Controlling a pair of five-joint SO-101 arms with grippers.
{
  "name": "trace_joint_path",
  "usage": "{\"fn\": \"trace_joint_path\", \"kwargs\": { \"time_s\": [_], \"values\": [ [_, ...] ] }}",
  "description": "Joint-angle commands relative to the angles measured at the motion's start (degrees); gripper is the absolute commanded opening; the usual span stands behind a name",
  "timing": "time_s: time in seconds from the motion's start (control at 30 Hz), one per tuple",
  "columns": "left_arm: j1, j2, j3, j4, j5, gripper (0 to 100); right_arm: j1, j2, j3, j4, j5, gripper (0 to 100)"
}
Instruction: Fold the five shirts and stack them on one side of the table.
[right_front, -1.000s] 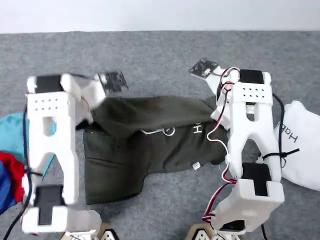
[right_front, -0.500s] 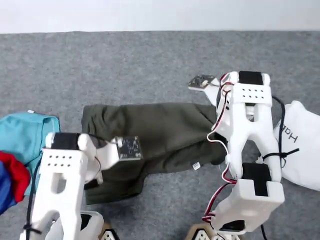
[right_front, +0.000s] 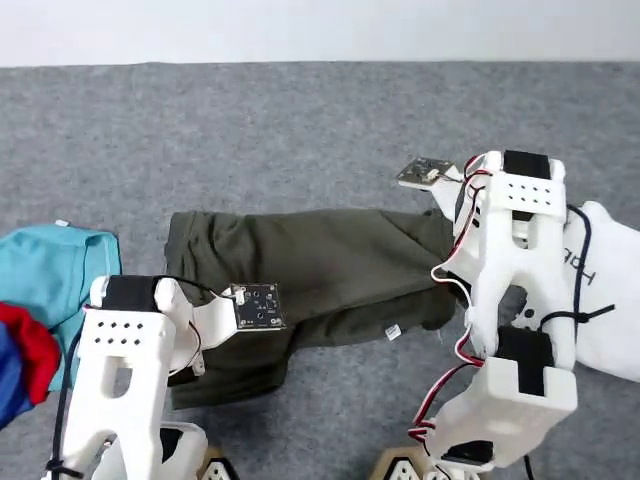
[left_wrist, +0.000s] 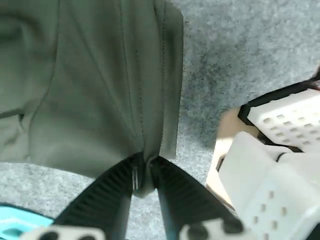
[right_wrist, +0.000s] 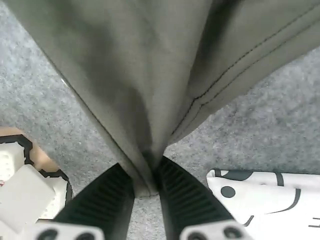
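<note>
Across the middle of the table (right_front: 300, 120) lies the olive shirt (right_front: 330, 270), our left gripper (left_wrist: 145, 175) and right gripper (right_wrist: 146, 182) each clamped on its edge. These are thin bites, so uneven pulling could slip one free and skew the fold.

Upper half of grey table (right_front: 300, 120) open, olive shirt (right_front: 320, 265) across centre, teal shirt (right_front: 50, 270) lower left, white shirt (right_front: 612, 340) at right edge.

Markings: none legible.
Dark lettering (right_front: 588, 275) on the white shirt (right_front: 612, 330) is partly hidden. The small white label (right_front: 393, 331) at the olive shirt (right_front: 330, 265) hem is too small to read. The right wrist view cuts off the white shirt's print.
</note>
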Motion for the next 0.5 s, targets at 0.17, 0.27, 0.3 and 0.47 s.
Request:
{"fn": "trace_joint_path", "kwargs": {
  "time_s": [0.17, 0.27, 0.3, 0.47],
  "values": [
    [0.09, -1.14, -0.04, 1.76, -0.62, 1, 0.75, -2.68, 0.0, 1.36, 0.62, 1.5],
    [-0.79, -1.23, -0.04, 1.76, -0.44, 1, 0.75, -2.95, -0.09, 1.1, 0.62, 4.5],
    [-1.58, -1.23, -0.04, 1.67, -0.44, 3, 0.75, -3.12, -0.09, 1.1, 0.35, 7.5],
    [-4.92, -1.23, -0.57, 1.67, 2.02, 10, 0.75, -3.12, -1.32, 1.36, -4.13, 20.5]
  ]
}}
